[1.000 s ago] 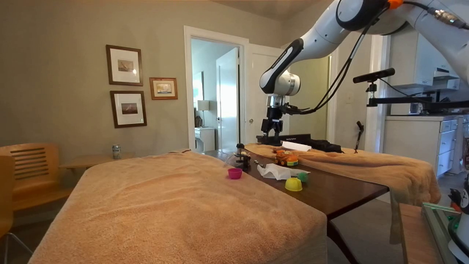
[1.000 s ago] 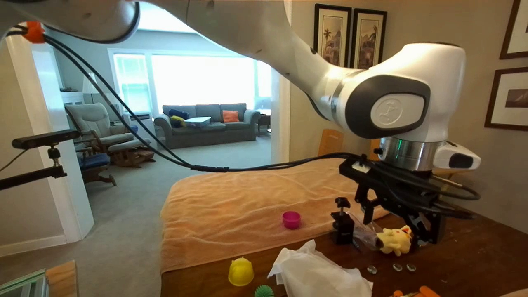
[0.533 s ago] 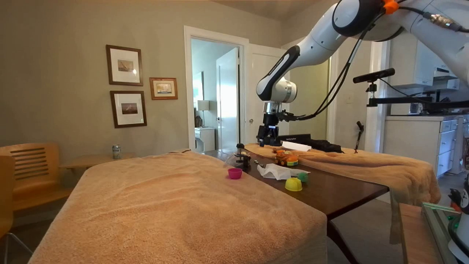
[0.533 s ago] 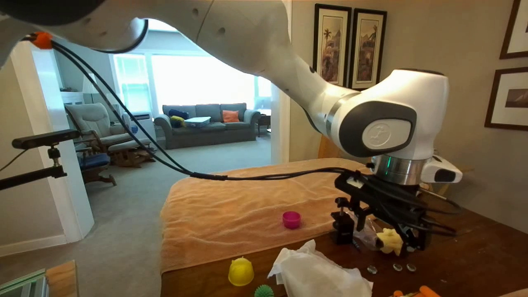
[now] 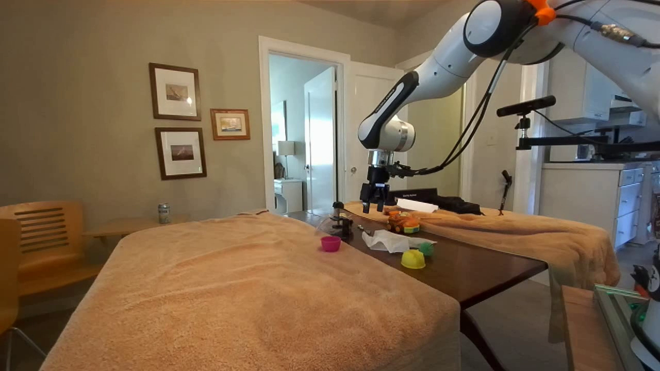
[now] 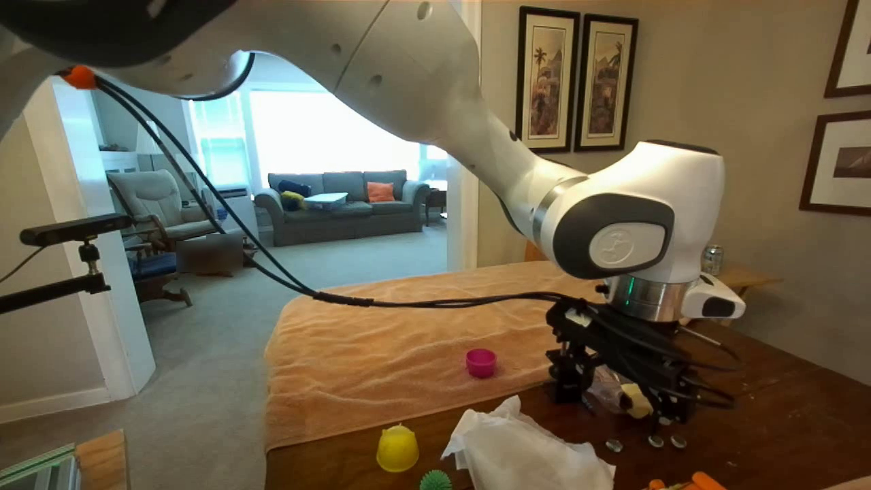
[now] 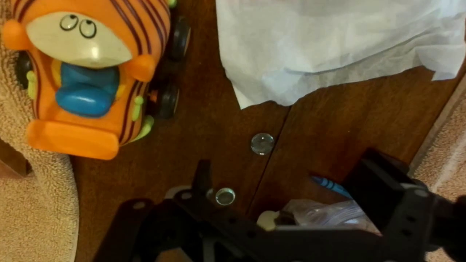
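My gripper (image 5: 373, 208) is open and empty, above the dark wooden table with its fingers pointing down. In the wrist view, one black finger (image 7: 202, 178) stands beside a clear glass disc (image 7: 225, 196); another glass disc (image 7: 262, 143) lies further up. A yellow plush toy (image 6: 636, 401) lies behind the gripper and is partly hidden; only a pale bit of it (image 7: 267, 220) shows in the wrist view. A clear plastic bag (image 7: 324, 211) and a blue crayon (image 7: 332, 186) lie near it. A black clamp (image 5: 340, 222) stands close by, partly covered by the gripper in an exterior view (image 6: 566, 389).
An orange toy car (image 7: 78, 134) and crumpled white paper (image 7: 327, 43) lie on the table. A yellow cup (image 6: 397, 449), a green spiky ball (image 6: 435, 480) and a pink cup (image 6: 481, 363) are around. Orange towels (image 5: 247, 288) cover both sides of the table.
The arm and gripper have come down toward the table and shifted slightly toward the clamp. The gripper now covers more of the plush toy. The things on the table have not moved.
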Robot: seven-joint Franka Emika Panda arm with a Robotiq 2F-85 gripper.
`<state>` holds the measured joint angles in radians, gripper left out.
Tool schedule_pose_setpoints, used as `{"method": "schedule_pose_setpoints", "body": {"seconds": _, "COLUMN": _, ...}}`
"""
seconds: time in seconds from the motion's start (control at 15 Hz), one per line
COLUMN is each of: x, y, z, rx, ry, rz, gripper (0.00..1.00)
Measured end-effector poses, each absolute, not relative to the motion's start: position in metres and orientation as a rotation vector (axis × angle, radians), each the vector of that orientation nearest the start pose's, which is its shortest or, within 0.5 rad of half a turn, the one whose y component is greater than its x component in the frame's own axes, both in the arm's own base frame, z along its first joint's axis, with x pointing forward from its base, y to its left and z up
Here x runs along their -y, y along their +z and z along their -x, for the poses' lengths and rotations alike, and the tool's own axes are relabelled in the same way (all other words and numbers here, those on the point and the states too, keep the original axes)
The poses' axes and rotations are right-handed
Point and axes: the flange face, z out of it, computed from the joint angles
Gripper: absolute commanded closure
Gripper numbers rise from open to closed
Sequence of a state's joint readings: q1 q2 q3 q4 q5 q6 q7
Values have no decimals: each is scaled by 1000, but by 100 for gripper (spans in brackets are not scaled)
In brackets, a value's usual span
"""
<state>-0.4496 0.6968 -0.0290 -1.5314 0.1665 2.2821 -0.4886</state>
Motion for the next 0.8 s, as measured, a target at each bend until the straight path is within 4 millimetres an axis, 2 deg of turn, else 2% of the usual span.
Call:
{"method": "schedule_pose_setpoints", "body": {"seconds": 0.53, "x": 339, "y": 227, "z": -626, "rx": -148, "ry": -120, "rz": 3065, "gripper": 0}}
{"method": "schedule_pose_setpoints", "body": {"seconds": 0.8, "x": 337, "y": 216, "z": -629, "rx": -96, "ry": -144, "rz": 3073, "gripper": 0}}
